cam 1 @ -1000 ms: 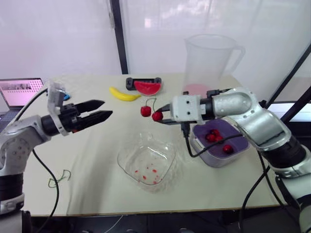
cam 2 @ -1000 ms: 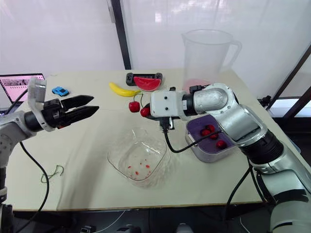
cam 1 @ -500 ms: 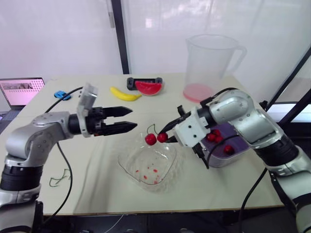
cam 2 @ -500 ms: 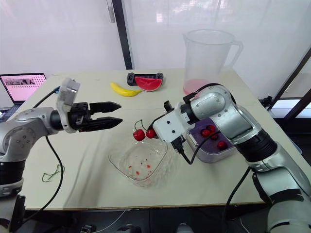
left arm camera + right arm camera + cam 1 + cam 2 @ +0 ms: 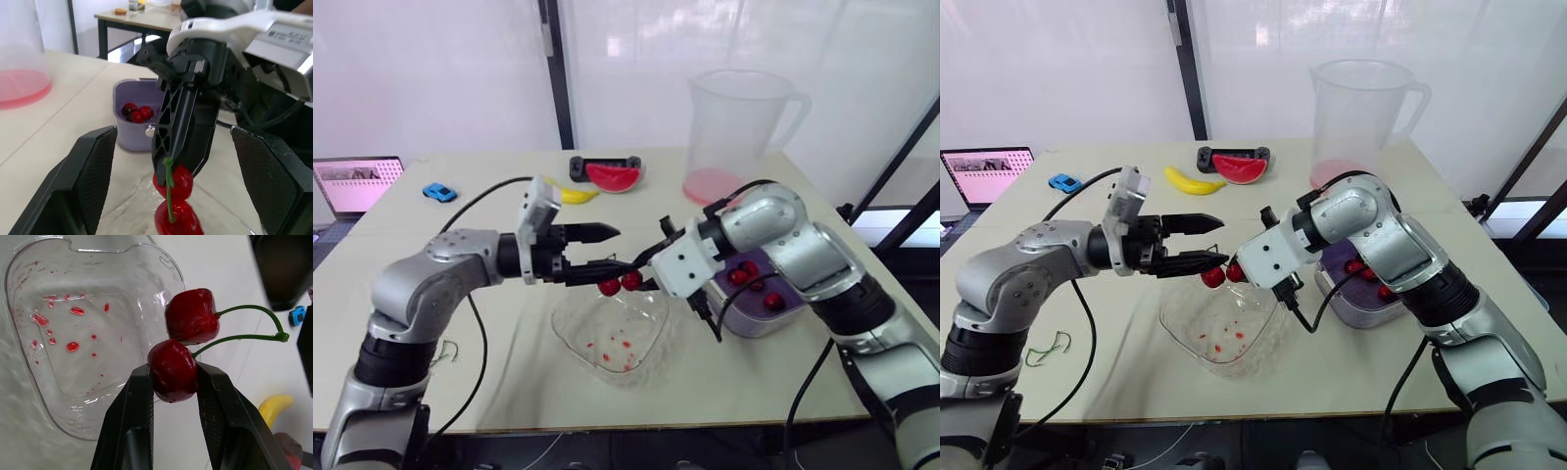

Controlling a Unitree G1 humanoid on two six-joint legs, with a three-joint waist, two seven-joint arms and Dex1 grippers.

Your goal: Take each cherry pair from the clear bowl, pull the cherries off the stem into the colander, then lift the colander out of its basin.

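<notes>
My right gripper (image 5: 172, 372) is shut on one cherry of a red cherry pair (image 5: 621, 283), held just above the clear bowl (image 5: 570, 338). The second cherry (image 5: 190, 316) hangs free beside it, joined by the green stem (image 5: 254, 323). My left gripper (image 5: 612, 249) is open and points at the pair from the left. The cherries (image 5: 173, 182) hang just outside its spread fingers (image 5: 93, 181), and I see no contact. The purple colander (image 5: 759, 286) sits in its grey basin (image 5: 744, 323) at the right with several cherries in it. The bowl (image 5: 29, 382) holds only red juice drops.
A tall clear pitcher (image 5: 739, 122) with pink liquid in the bottom stands at the back right. A watermelon slice (image 5: 610, 176), a banana (image 5: 573, 196) and a blue toy car (image 5: 438, 192) lie at the back. A laptop (image 5: 352, 184) is far left. Loose stems (image 5: 435, 357) lie front left.
My right gripper brought the cherry pair down and toward the front to just over the bowl. My left gripper swung right, and its open fingers are now near the end of the cherries' stem.
</notes>
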